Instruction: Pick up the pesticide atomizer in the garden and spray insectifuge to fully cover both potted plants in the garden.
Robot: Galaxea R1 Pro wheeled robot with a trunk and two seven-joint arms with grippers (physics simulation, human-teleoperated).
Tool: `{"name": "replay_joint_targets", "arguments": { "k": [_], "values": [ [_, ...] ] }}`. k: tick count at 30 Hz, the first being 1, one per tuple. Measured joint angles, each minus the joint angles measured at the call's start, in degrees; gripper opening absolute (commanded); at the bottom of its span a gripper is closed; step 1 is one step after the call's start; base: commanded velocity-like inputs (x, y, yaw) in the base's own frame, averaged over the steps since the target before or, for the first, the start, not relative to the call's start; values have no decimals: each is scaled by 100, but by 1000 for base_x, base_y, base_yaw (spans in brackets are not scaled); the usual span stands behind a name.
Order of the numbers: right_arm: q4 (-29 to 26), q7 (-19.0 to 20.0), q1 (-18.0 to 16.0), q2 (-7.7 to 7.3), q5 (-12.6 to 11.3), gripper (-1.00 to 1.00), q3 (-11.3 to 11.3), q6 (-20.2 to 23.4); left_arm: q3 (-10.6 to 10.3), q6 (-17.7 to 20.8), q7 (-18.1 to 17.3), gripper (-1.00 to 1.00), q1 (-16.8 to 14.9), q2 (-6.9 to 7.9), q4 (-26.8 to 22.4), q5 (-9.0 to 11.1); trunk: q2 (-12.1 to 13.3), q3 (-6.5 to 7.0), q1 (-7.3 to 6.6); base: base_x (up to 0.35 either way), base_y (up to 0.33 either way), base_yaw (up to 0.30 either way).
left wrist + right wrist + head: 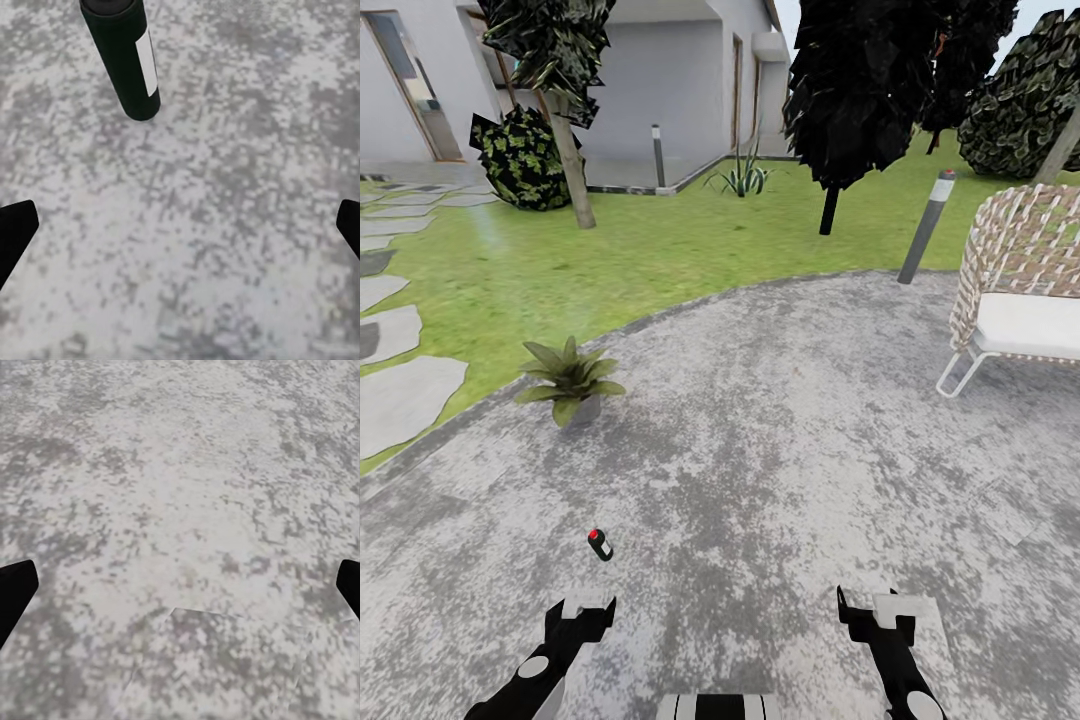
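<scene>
In the head view, the small dark green atomizer bottle (600,545) with a red tip stands on the round grey mottled stone patio (780,420), just ahead of the black left gripper (582,612). That suits a short reach. 1 green potted plant (568,376) sits at the patio's lawn-side edge. The black right gripper (872,612) hangs idle.

In the left wrist view, the bottle lies beyond the wide-spread fingertips (15,229), not between them.

In the right wrist view, the fingertips (15,589) also stand wide over bare stone.

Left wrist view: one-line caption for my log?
Open left gripper hovering over the mottled stone patio, the pesticide atomizer just ahead, ungrasped.
</scene>
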Motion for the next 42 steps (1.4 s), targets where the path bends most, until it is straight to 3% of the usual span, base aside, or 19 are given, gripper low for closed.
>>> {"name": "replay_joint_targets", "arguments": {
  "k": [5, 28, 37, 42],
  "values": [
    [1, 0, 0, 0, 0, 100, 6, 0, 26, -4, 2, 100, 0, 0, -11, 13, -2, -49, 5, 0, 0, 0],
    [1, 0, 0, 0, 0, 100, 8, 0, 38, -146, 2, 100, 0, 1, -13, 18, -33, -758, 65, 0, 0, 0],
    [1, 0, 0, 0, 0, 100, 9, 0, 32, -148, -3, 100, 0, 1, -16, 18, -34, -827, 64, 0, 0, 0],
    [1, 0, -2, 0, 0, 100, 9, 0, 32, -154, 0, 100, 0, 1, -15, 18, -40, -944, 77, 0, 0, 0]
  ]
}}
